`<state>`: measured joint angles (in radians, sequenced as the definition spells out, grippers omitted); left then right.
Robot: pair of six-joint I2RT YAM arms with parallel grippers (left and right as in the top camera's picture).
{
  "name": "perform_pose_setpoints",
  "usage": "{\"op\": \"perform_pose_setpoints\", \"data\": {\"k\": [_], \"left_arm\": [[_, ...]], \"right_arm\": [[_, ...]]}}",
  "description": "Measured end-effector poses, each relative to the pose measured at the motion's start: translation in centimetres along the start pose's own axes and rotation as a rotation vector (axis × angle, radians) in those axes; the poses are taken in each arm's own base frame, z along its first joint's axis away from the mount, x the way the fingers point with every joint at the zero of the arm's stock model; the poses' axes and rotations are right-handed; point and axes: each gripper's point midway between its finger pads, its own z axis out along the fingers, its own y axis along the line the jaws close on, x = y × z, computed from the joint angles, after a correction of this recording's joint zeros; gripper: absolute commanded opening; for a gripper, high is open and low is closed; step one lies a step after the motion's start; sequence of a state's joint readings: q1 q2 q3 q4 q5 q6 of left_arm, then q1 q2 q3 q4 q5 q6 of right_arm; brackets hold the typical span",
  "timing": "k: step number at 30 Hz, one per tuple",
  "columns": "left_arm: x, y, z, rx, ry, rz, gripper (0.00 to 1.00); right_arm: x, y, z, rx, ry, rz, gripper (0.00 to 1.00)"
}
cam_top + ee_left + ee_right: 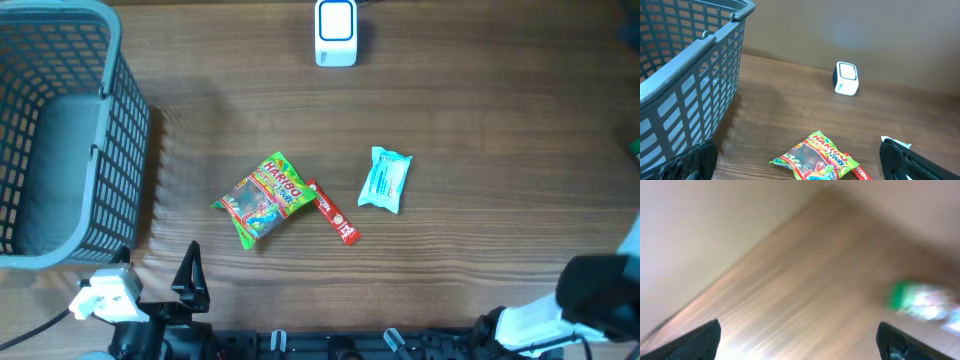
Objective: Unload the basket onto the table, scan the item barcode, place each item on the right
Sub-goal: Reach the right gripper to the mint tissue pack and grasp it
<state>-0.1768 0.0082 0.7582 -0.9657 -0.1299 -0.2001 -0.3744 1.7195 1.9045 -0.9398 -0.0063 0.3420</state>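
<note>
Candy bag (265,197), green and red, reads "HARIBO". It lies flat mid-surface (480,120), long axis diagonal, near-left to far-right. Red stick packet (333,212) touches its right edge; blue packet (385,180) lies apart, further right. White scanner (335,32) at far edge. Left tool (795,145) wide, empty. Right tool (797,326) wide, empty.

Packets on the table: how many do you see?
3. The Haribo bag lies near the centre, the red stick packet right beside it, the light-blue packet apart to their right. The basket walls might hide more.
</note>
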Motion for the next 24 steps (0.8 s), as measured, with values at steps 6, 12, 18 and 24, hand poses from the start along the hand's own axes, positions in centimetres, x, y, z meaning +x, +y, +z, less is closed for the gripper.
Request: {"op": "perform_pose_setpoints", "data": {"k": [6,12,18,24], "left_arm": [[0.0,0.0,0.0,0.000,0.000,0.000,1.00],[0.0,0.0,0.0,-0.001,0.001,0.000,1.00],[0.0,0.0,0.0,0.000,0.000,0.000,1.00],[0.0,0.0,0.0,0.000,0.000,0.000,1.00]], "right_arm": [[18.5,11.0,-0.6,-0.285,0.616,-0.174,1.00],[35.4,11.1,1.2,-0.299,0.945,-0.339,1.00],[38.4,10.1,4.5,-0.308,0.865,-0.432,1.00],[39.6,10.5,7.5,-0.390,0.825,-0.594,1.00]]}}
